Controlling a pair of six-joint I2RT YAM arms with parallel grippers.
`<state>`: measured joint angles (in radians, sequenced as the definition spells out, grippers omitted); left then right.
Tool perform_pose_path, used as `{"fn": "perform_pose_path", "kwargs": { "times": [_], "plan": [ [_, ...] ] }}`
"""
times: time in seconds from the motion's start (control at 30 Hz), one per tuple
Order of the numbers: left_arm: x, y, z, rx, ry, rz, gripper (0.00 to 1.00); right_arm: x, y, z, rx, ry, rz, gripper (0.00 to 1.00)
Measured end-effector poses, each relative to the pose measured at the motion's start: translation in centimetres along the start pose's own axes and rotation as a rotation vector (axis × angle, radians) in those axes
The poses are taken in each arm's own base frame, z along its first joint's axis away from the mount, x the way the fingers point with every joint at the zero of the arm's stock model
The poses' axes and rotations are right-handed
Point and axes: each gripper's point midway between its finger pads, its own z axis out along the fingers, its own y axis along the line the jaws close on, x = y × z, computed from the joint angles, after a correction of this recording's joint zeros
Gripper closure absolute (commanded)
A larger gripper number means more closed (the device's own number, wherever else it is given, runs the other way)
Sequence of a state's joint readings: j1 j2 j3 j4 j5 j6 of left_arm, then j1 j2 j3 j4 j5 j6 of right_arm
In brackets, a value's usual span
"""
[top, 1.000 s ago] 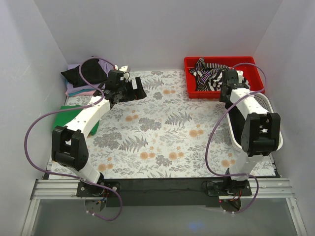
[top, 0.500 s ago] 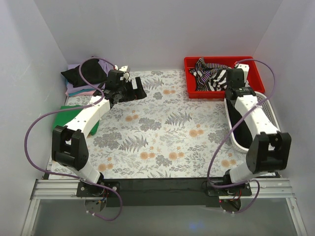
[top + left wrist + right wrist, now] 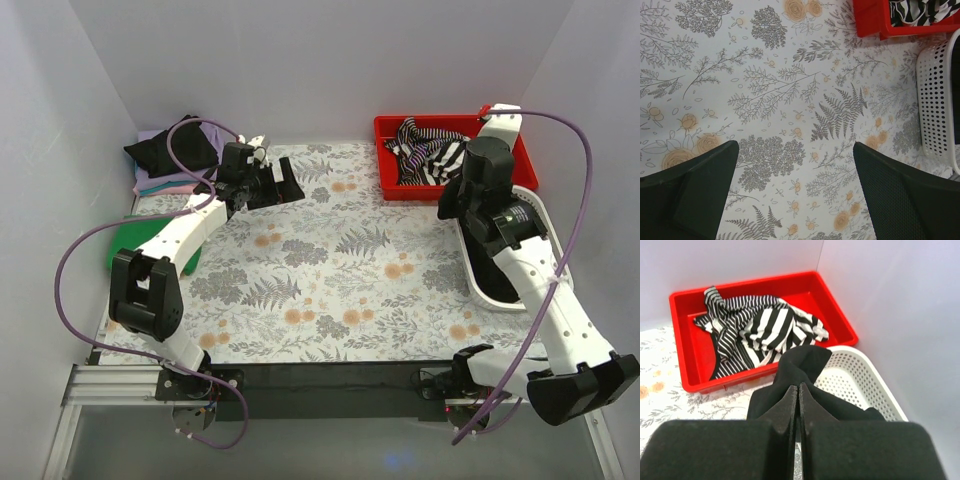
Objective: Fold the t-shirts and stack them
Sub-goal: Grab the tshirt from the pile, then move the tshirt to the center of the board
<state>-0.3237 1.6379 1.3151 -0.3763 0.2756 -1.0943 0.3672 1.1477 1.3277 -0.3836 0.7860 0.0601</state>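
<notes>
Slippage threatens: right tool [image 3: 798, 390], clenched on a bunch of black shirt [image 3: 802, 362] over the right basket [image 3: 860, 375], could drop it or snag mesh; left tool [image 3: 795, 150] hangs released over far-left worktop [image 3: 790, 75].

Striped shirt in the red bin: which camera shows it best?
Right wrist: the striped shirt lies crumpled in the red bin, large and nearly whole. Top external shows it small; left wrist catches only a sliver.
</notes>
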Motion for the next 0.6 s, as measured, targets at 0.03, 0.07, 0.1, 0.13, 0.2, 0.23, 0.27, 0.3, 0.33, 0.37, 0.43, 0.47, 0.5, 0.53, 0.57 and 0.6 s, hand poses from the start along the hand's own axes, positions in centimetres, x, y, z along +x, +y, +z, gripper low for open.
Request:
{"fn": "perform_pose_path", "kwargs": {
  "times": [0.03, 0.07, 0.1, 0.13, 0.2, 0.23, 0.27, 0.3, 0.33, 0.37, 0.43, 0.47, 0.5, 0.53, 0.57, 0.6],
  "plan": [
    [0.0, -0.2, 0.0, 0.008, 0.000, -0.002, 0.02, -0.6, 0.1, -0.4, 0.001, -0.014, -0.010, 0.99],
    [0.0, -0.3, 0.1, 0.016, 0.000, -0.004, 0.02, -1.2, 0.1, -0.7, 0.002, -0.027, -0.016, 0.99],
    [0.0, -0.4, 0.1, 0.025, 0.001, -0.005, 0.02, -2.0, 0.1, -1.1, 0.005, -0.044, -0.024, 0.99],
    [0.0, -0.6, 0.2, 0.032, 0.003, -0.008, 0.02, -3.1, 0.1, -1.5, 0.007, -0.065, -0.027, 0.99],
    [0.0, -0.8, 0.2, 0.044, 0.007, -0.010, 0.02, -5.5, 0.0, -2.4, 0.014, -0.115, -0.024, 0.99],
    [0.1, -0.9, 0.2, 0.050, 0.008, -0.011, 0.02, -6.9, -0.1, -3.0, 0.018, -0.147, -0.018, 0.99],
    [0.1, -1.0, 0.2, 0.055, 0.010, -0.013, 0.02, -8.3, -0.1, -3.6, 0.019, -0.180, -0.012, 0.99],
    [0.1, -1.1, 0.2, 0.059, 0.010, -0.014, 0.02, -9.6, 0.0, -4.1, 0.014, -0.209, -0.006, 0.99],
    [0.0, -1.1, 0.2, 0.063, 0.010, -0.016, 0.02, -10.6, 0.2, -4.6, 0.004, -0.231, -0.002, 0.99],
    [0.0, -1.2, 0.2, 0.067, 0.009, -0.015, 0.02, -12.0, 0.5, -5.2, -0.016, -0.259, 0.002, 0.99],
    [-0.1, -1.3, 0.3, 0.073, 0.005, -0.016, 0.02, -14.5, 1.4, -6.5, -0.073, -0.314, 0.012, 0.99],
    [-0.1, -1.4, 0.3, 0.075, 0.004, -0.016, 0.02, -15.4, 1.9, -7.1, -0.104, -0.334, 0.013, 0.99],
    [-0.2, -1.4, 0.3, 0.076, 0.002, -0.017, 0.02, -16.5, 2.7, -7.9, -0.146, -0.361, 0.017, 0.99],
    [-0.2, -1.4, 0.3, 0.077, 0.001, -0.017, 0.02, -17.7, 3.7, -9.0, -0.200, -0.391, 0.017, 0.99],
    [-0.3, -1.4, 0.3, 0.077, -0.001, -0.018, 0.02, -18.6, 4.5, -9.9, -0.243, -0.414, 0.020, 0.99],
    [-0.3, -1.4, 0.3, 0.075, -0.002, -0.018, 0.02, -19.7, 5.5, -11.0, -0.293, -0.439, 0.018, 0.99]
  ]
}}
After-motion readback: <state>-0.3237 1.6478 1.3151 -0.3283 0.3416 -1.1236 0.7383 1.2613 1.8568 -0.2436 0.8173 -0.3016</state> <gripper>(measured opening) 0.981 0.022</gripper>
